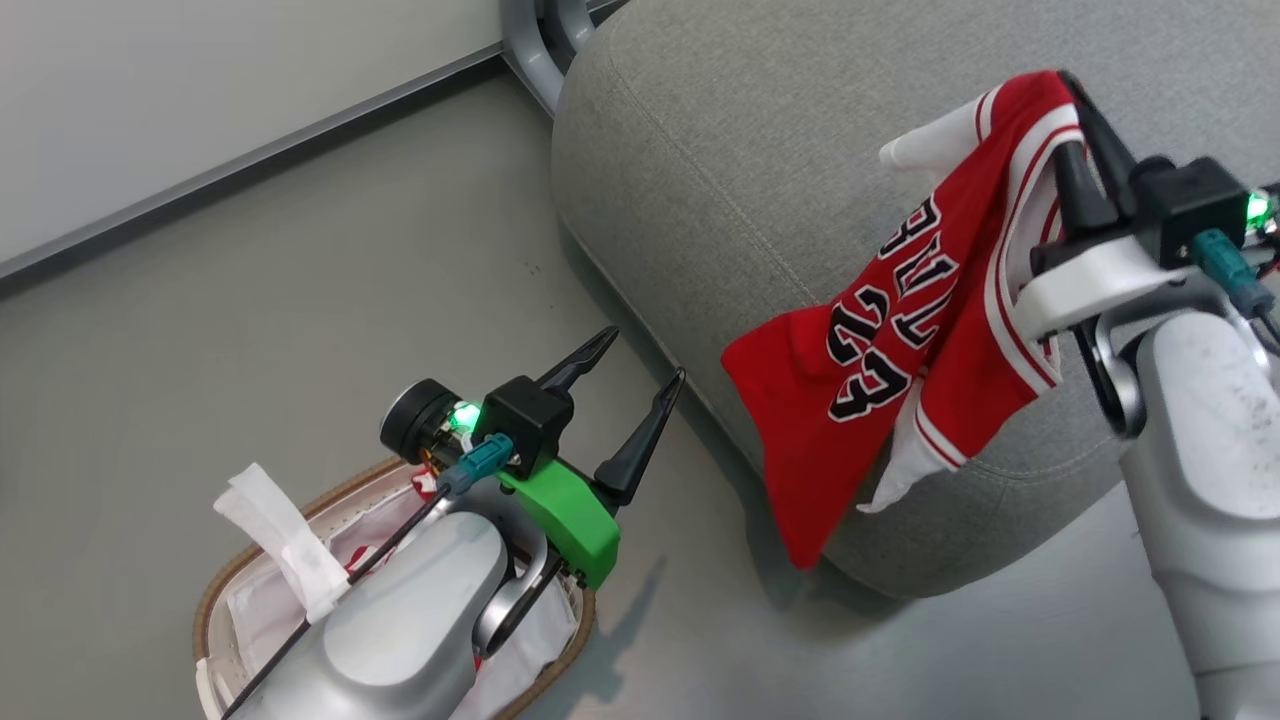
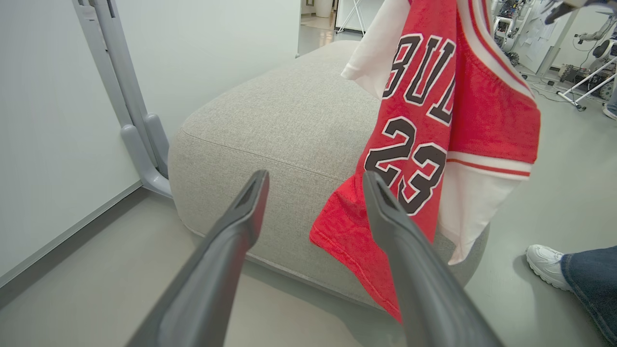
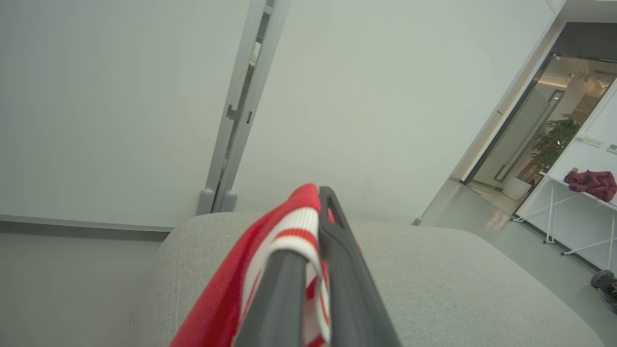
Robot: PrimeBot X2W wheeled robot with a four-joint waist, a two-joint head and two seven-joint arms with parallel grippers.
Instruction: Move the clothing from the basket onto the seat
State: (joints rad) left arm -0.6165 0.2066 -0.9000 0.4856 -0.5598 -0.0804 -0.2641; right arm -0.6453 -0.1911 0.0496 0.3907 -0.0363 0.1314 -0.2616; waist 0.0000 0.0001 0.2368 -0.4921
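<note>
1. The clothing [image 1: 900,330] is held by its striped trim between the closed fingers of the right gripper [image 1: 1072,95] and is hung below them, over the edge of the seat [image 1: 720,150].
2. The fingers of the left gripper [image 1: 645,355] are spread apart with nothing between them; the basket [image 1: 203,615] is seen behind them.

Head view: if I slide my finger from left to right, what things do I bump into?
Basket → left gripper, open → red clothing hanging over the seat's edge → right gripper, pinching the clothing's top.
</note>
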